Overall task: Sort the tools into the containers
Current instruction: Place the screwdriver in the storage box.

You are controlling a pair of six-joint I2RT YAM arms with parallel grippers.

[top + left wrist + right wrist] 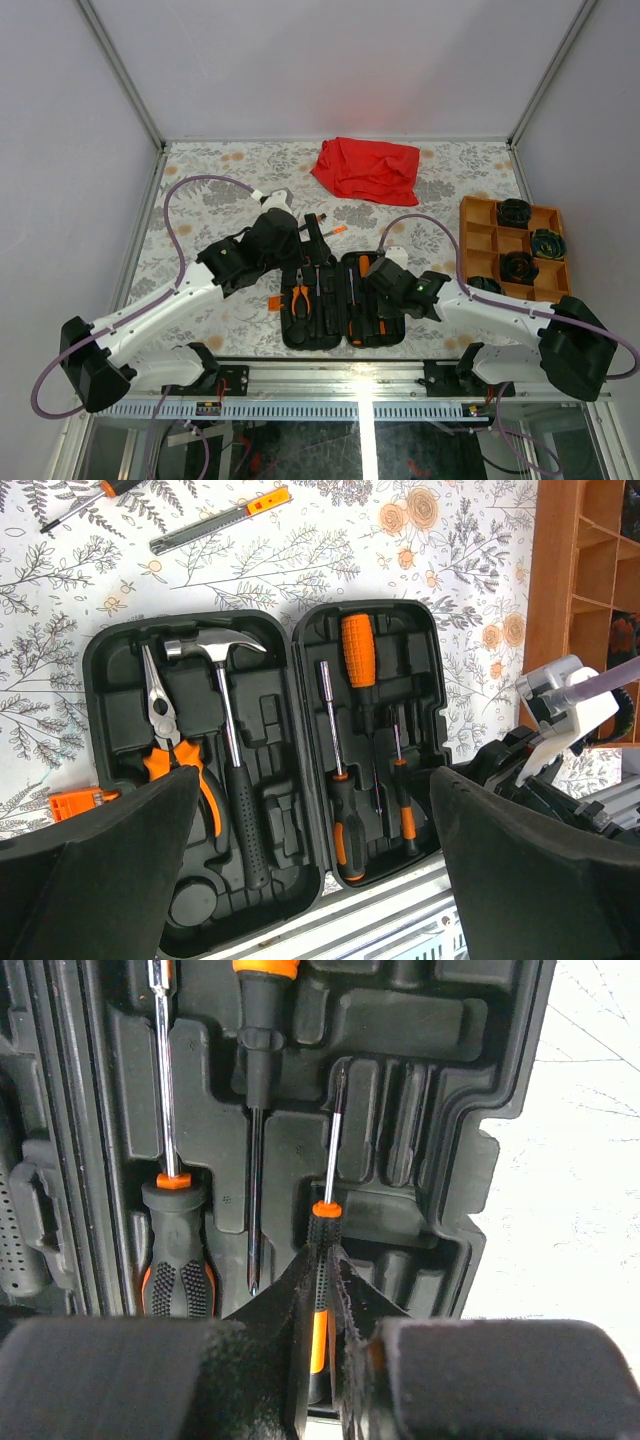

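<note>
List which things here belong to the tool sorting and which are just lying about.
Belong to the job: black case, orange tray, pliers, hammer, thin screwdriver in the right gripper, loose screwdriver and knife beyond the case.
Just lying about: red cloth; dark rolls in the tray, purpose unclear.

White-shelled left arm (160, 305) and matching right arm (495, 312), each jointed by bulky matte-black housings (90, 365). A thin purple cable (172, 215) runs in a loose loop beside each arm; a small green light (228, 254) glows on each black wrist section.
</note>
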